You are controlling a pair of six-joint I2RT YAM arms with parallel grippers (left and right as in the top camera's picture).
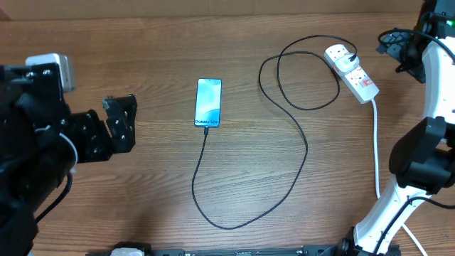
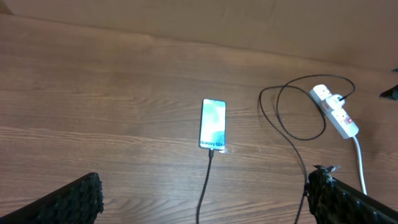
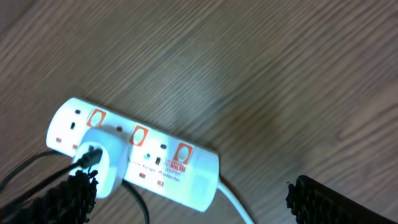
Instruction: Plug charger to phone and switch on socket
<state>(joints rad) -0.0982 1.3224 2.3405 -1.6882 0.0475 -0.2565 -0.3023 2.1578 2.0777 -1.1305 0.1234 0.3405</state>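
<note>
The phone lies flat mid-table with its light blue screen lit, and shows again in the left wrist view. The charger's thin black cable reaches the phone's near short edge. From there it loops across the table to a white plug seated in the socket. The socket is a white power strip with red-marked switches. My left gripper stands open left of the phone, nothing between its fingers. My right gripper hovers open just right of the socket, its fingers apart.
The socket's thick white cord runs down the right side toward the right arm's base. The cable's big loop lies near the table's front edge. The left arm's bulk fills the left side.
</note>
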